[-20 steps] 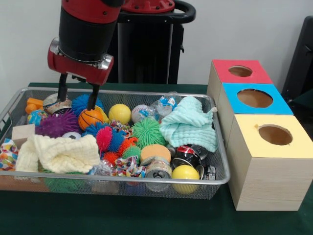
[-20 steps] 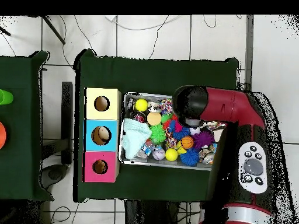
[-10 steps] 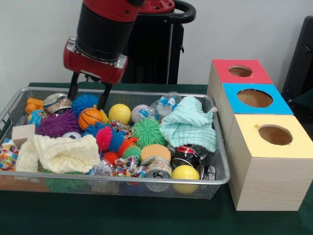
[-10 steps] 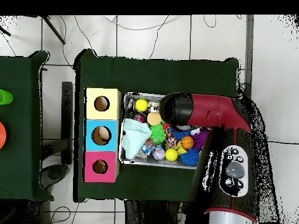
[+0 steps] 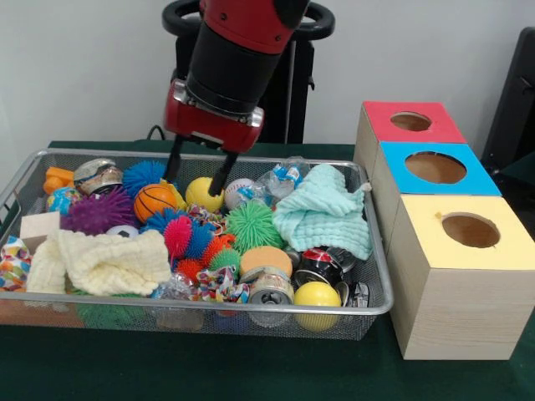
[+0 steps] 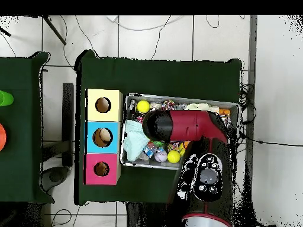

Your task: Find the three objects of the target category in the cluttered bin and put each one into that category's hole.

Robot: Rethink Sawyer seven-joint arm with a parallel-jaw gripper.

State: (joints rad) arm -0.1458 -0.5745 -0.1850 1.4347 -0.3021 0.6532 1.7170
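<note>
Yellow ball (image 5: 204, 193): lies at the far side of the wire bin (image 5: 380, 288), beside the gripper (image 5: 200, 175); the target category is not stated, so this is my guess at the thing in hand.
Jaws: spread apart and empty, the right finger passing in front of the ball, not astride it.
Handling: looks light, smooth and round, likely to roll or squirt out; take it across its widest part, squarely.
Neighbours: orange ball (image 5: 155, 201) just beside it, white ball (image 5: 237, 191) on the other side, mint cloth (image 5: 323, 211) further along; little room for the fingers.
Holes: red box (image 5: 408, 122), blue box (image 5: 435, 169) and yellow box (image 5: 471, 230) stand in a row beside the bin.
Surface: dark green table cloth (image 5: 209, 368).
Room: overhead, the ball shows beside the arm; pale tiled floor (image 6: 278, 88) with cables around.
</note>
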